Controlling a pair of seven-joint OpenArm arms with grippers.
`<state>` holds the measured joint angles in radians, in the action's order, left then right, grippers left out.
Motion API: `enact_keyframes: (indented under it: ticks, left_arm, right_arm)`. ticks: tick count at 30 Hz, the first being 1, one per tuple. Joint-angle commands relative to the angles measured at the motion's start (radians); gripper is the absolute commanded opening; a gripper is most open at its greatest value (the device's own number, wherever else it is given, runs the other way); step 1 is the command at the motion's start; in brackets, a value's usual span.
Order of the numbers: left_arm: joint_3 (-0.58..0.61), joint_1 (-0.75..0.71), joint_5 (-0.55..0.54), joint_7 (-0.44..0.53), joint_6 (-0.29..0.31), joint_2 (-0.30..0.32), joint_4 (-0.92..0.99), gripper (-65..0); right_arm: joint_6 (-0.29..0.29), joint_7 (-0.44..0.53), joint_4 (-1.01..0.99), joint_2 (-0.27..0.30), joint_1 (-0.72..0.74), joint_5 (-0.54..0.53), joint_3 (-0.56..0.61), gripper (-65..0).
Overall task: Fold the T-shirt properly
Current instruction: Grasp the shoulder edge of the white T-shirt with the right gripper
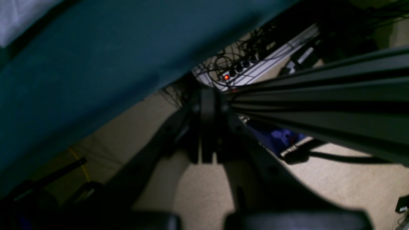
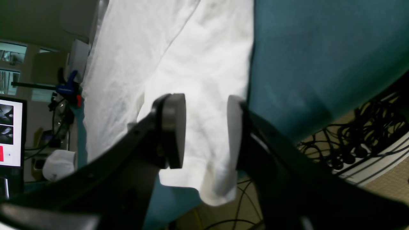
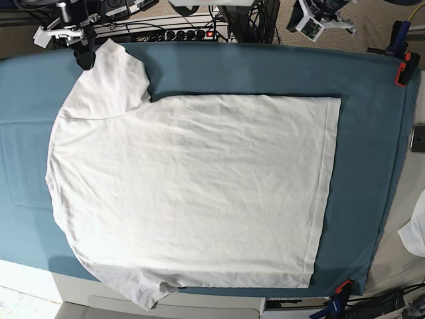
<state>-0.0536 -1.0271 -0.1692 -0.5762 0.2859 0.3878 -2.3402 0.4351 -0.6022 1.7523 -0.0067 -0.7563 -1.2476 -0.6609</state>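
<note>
The white T-shirt [image 3: 192,193] lies spread flat on the teal table cloth [image 3: 358,153], collar end to the left and hem to the right. Its far sleeve [image 3: 109,73] reaches the table's far left edge. My right gripper [image 3: 85,58] is there. In the right wrist view it is open [image 2: 204,131], its pads either side of the sleeve end [image 2: 204,95], which droops over the table edge. My left gripper [image 3: 312,20] hangs beyond the far right edge, off the shirt. In the left wrist view its fingers [image 1: 207,127] are pressed together on nothing.
Orange clamps [image 3: 402,70] [image 3: 342,287] hold the table cloth at the right. A small white cloth scrap [image 3: 415,232] and a phone [image 3: 418,138] lie at the right edge. A power strip [image 3: 192,32] and cables lie behind the table. A black frame bar [image 1: 319,95] runs beside my left gripper.
</note>
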Motion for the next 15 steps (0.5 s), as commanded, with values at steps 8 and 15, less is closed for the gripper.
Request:
enact_keyframes:
  ticks: [8, 15]
  left_arm:
    - [-0.001, -0.001, -0.006, 0.014, 0.004, 0.014, -0.016, -65.0]
    - [-0.001, 0.0, -0.006, 0.015, 0.004, 0.014, -0.016, -55.9]
  right_arm:
    - [-0.037, 0.037, 0.014, -0.018, 0.06, 0.151, -0.03, -42.8]
    - [-0.118, 0.043, 0.013, -0.019, 0.084, 0.22, -0.033, -42.8]
